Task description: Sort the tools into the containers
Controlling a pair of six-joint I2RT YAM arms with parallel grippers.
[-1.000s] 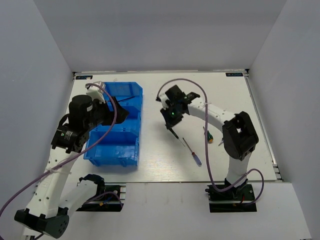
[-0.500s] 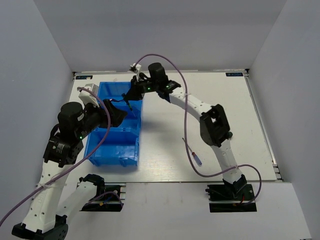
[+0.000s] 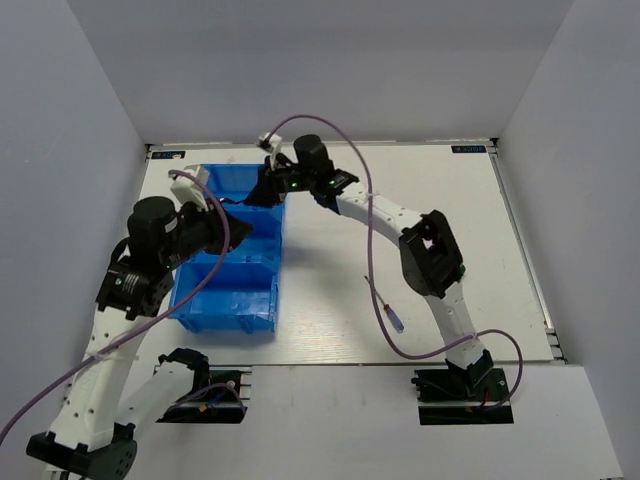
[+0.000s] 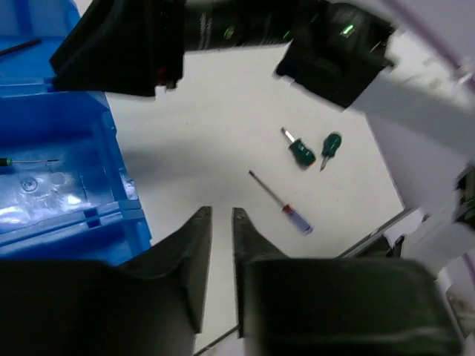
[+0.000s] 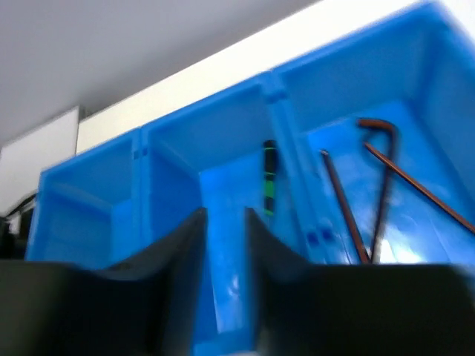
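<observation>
The blue containers [image 3: 228, 300] stand at the left. My right gripper [image 3: 262, 192] reaches over their far end; in its wrist view the jaws [image 5: 224, 213] are close together, with nothing visible in the narrow gap. Dark hex keys [image 5: 343, 211] lie in the far compartment and a black-green screwdriver [image 5: 269, 178] in the middle one. My left gripper [image 3: 228, 232] hovers over the containers' middle, its jaws [image 4: 222, 211] drawn to a thin slit, empty. On the table lie a blue-handled screwdriver [image 3: 388, 310] and two green-handled screwdrivers [image 4: 300, 152] [image 4: 329, 144], which the right arm hides from above.
The right arm's long links [image 3: 430, 255] arch across the table's middle from its base [image 3: 465, 375]. Purple cables loop above both arms. The white table [image 3: 330, 330] ends in a raised frame; grey walls close it in on three sides.
The right arm has swung from the table's middle over to the containers' far end. The left gripper's jaws have come together from wide apart, and its arm shifted slightly.
</observation>
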